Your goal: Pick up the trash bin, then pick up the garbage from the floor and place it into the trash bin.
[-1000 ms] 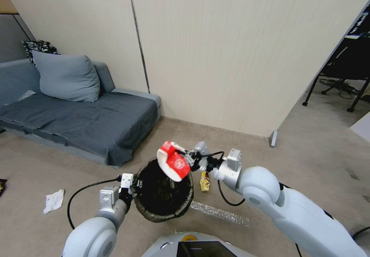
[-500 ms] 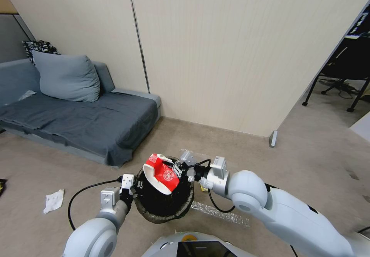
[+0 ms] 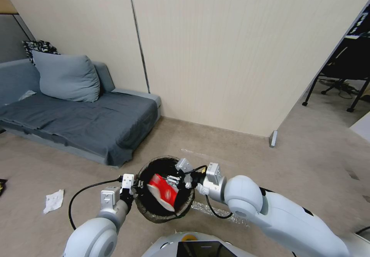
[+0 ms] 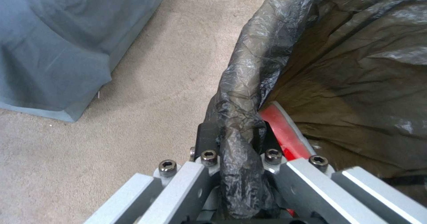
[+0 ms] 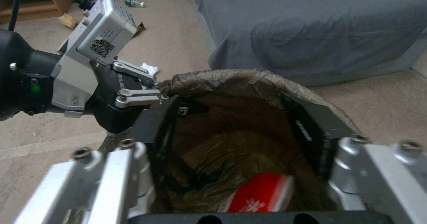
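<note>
Nearest to us, our left claw (image 3: 129, 190) pinches the bag-covered rim of the trash bin (image 3: 143, 207) at the bin's nine o'clock side; in the left wrist view its fingers (image 4: 207, 138) press together on the folded dark liner. The bin sits directly ahead of us, at twelve o'clock and close in.

Our right claw (image 3: 174, 182) reaches in from three o'clock and hangs over the bin's mouth. Its fingers (image 5: 307, 130) are spread in the right wrist view, and the red-and-white packet (image 3: 163, 191) lies inside the liner, below them and apart from them. We judge that the drop of this piece of garbage is done.

Next we need to lift the right claw clear of the rim without snagging the bag, while the left keeps the bin steady.

On the floor (image 3: 308, 164), a shiny wrapper (image 3: 219, 213) lies just beside the bin at four o'clock, likely the closest next pick. A crumpled white tissue (image 3: 53, 200) lies well off at nine o'clock. Beyond stand a grey sofa (image 3: 73, 118) and the wall (image 3: 231, 56).
</note>
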Robot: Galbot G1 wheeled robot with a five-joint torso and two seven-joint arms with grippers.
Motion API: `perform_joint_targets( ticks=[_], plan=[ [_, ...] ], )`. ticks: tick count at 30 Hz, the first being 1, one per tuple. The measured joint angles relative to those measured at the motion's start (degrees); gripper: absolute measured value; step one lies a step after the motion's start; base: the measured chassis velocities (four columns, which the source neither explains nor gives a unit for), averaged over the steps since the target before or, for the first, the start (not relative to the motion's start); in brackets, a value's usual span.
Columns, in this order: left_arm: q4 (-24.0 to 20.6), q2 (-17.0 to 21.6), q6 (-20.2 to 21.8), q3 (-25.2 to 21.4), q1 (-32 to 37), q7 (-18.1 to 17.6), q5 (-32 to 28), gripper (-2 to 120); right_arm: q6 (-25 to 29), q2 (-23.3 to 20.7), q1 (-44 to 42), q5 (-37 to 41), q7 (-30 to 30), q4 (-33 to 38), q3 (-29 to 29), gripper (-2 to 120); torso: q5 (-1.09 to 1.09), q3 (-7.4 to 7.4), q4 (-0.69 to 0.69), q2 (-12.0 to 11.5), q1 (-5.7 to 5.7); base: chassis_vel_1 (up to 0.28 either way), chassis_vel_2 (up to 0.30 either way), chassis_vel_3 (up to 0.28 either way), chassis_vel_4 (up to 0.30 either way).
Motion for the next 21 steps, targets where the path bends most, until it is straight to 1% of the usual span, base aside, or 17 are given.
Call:
perform_joint_targets(
  ticks=[1, 2, 3, 5, 6, 7, 9, 10, 12, 14, 15, 16, 18, 19, 20, 21],
  plan=[
    [0.00, 0.01, 0.00, -0.02, -0.02, 0.03, -0.01, 1, -0.01, -0.15, -0.18, 0.01, 0.08, 0.32, 0.13, 80, 0.00, 0.00, 0.00, 0.00, 0.00, 0.000, 0.000, 0.000, 0.000],
    [0.00, 0.01, 0.00, -0.02, -0.02, 0.03, -0.01, 1, -0.01, -0.15, -0.18, 0.01, 0.08, 0.32, 0.13, 80, 0.00, 0.00, 0.00, 0.00, 0.00, 0.000, 0.000, 0.000, 0.000],
    [0.00, 0.04, 0.00, -0.06, -0.06, 0.04, -0.01, 1, 0.00, -0.33, -0.38, 0.06, 0.16, 0.72, 0.34, 88, 0.00, 0.00, 0.00, 0.00, 0.00, 0.000, 0.000, 0.000, 0.000],
    [0.00, 0.04, 0.00, -0.12, -0.15, 0.06, -0.02, 1, 0.00, -0.77, -0.87, 0.44, 0.29, 1.69, 1.39, 95, 0.00, 0.00, 0.00, 0.00, 0.00, 0.000, 0.000, 0.000, 0.000],
    [0.00, 0.04, 0.00, -0.12, -0.15, 0.06, -0.02, 1, 0.00, -0.77, -0.87, 0.44, 0.29, 1.69, 1.39, 95, 0.00, 0.00, 0.00, 0.00, 0.00, 0.000, 0.000, 0.000, 0.000],
    [0.00, 0.03, 0.00, -0.14, -0.20, 0.07, -0.05, 1, 0.03, -1.13, -1.30, 1.12, 0.31, 2.53, 2.73, 98, 0.00, 0.00, 0.00, 0.00, 0.00, 0.000, 0.000, 0.000, 0.000],
    [0.00, -0.09, 0.00, -0.14, -0.23, 0.09, -0.09, 1, 0.28, -1.74, -1.62, 2.75, 0.50, 4.46, 5.55, 100, 0.00, 0.00, 0.00, 0.00, 0.00, 0.000, 0.000, 0.000, 0.000],
    [0.00, -0.09, 0.00, -0.14, -0.23, 0.09, -0.09, 1, 0.28, -1.74, -1.62, 2.75, 0.50, 4.46, 5.55, 100, 0.00, 0.00, 0.00, 0.00, 0.00, 0.000, 0.000, 0.000, 0.000],
    [0.00, -0.17, 0.00, -0.14, -0.24, 0.10, -0.10, 1, 0.71, -2.22, -1.77, 4.60, 0.76, 5.79, 8.22, 100, 0.00, 0.00, 0.00, 0.00, 0.00, 0.000, 0.000, 0.000, 0.000],
    [0.00, -0.38, 0.00, -0.11, -0.23, 0.11, -0.10, 1, 1.19, -2.82, -1.92, 8.02, 1.56, 6.81, 12.62, 100, 0.00, 0.00, 0.00, 0.00, 0.00, 0.000, 0.000, 0.000, 0.000],
    [0.00, -0.38, 0.00, -0.11, -0.23, 0.11, -0.10, 1, 1.19, -2.82, -1.92, 8.02, 1.56, 6.81, 12.62, 100, 0.00, 0.00, 0.00, 0.00, 0.00, 0.000, 0.000, 0.000, 0.000],
    [0.00, -0.46, 0.00, -0.11, -0.22, 0.11, -0.10, 1, 1.27, -3.03, -1.99, 9.18, 1.96, 6.88, 14.24, 100, 0.01, 0.00, 0.00, 0.00, 0.00, 0.000, 0.000, 0.000, 0.000],
    [0.00, -0.69, 0.00, -0.11, -0.17, 0.13, -0.11, 1, 1.68, -3.95, -2.94, 12.57, 2.95, 6.97, 20.84, 100, 0.00, 0.00, 0.00, 0.00, 0.00, 0.000, 0.000, 0.000, 0.000],
    [0.00, -0.69, 0.00, -0.11, -0.17, 0.13, -0.11, 1, 1.68, -3.95, -2.94, 12.57, 2.95, 6.97, 20.84, 100, 0.00, 0.00, 0.00, 0.00, 0.00, 0.000, 0.000, 0.000, 0.000],
    [0.00, -0.72, 0.00, -0.14, -0.12, 0.14, -0.11, 1, 1.75, -4.30, -3.52, 13.11, 3.04, 6.98, 22.89, 100, 0.01, 0.00, 0.01, 0.00, 0.00, 0.000, 0.000, 0.000, 0.000],
    [0.00, -0.75, 0.00, -0.22, -0.05, 0.15, -0.11, 1, 2.03, -4.89, -4.87, 13.69, 3.07, 6.98, 26.36, 100, 0.00, 0.00, 0.00, 0.00, 0.00, 0.000, 0.000, 0.000, 0.000]
  ],
)
